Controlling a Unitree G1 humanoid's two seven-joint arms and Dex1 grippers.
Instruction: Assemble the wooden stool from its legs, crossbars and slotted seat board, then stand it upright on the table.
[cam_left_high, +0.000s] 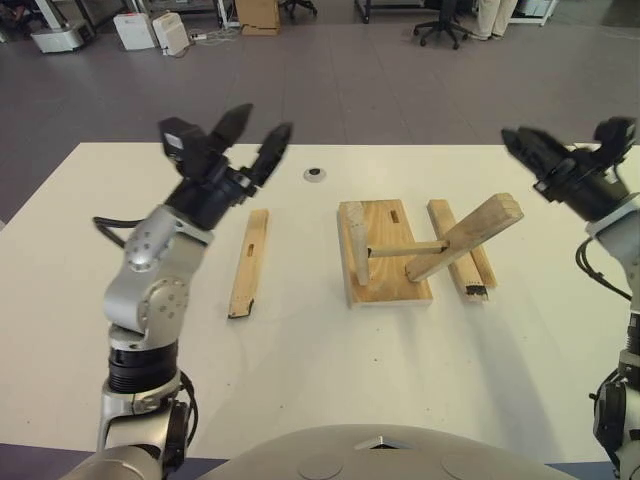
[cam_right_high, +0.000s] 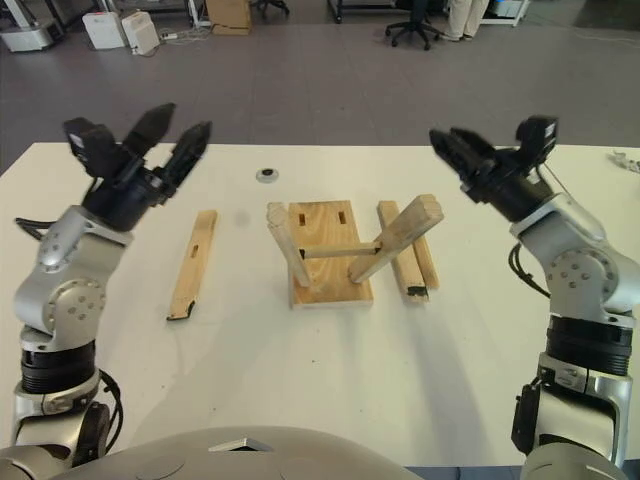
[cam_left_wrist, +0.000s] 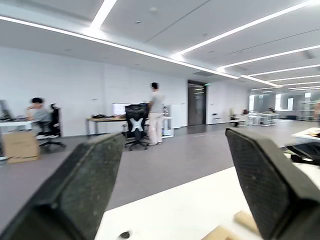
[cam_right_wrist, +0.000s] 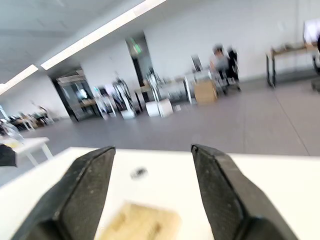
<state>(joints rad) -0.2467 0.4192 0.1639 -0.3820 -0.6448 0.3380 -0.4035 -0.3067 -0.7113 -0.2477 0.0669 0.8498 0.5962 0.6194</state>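
Seat board (cam_left_high: 392, 222) flat at mid-table, two legs (cam_left_high: 354, 243) and a crossbar (cam_left_high: 405, 249) fitted in it. Slotted slat (cam_left_high: 249, 262) lying well to its left, second slat (cam_left_high: 484, 270) just beside its right edge.
Left wrist: left gripper (cam_left_wrist: 174, 135) above the table, fingers spread, empty.
Right wrist: right gripper (cam_right_wrist: 152, 148) parted, holding nothing.

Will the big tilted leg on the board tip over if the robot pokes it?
Likely wobbly: the tilted leg leans far off upright on the seat board. The crossbar to the other leg may steady it. Solid wood, so probably stiff.
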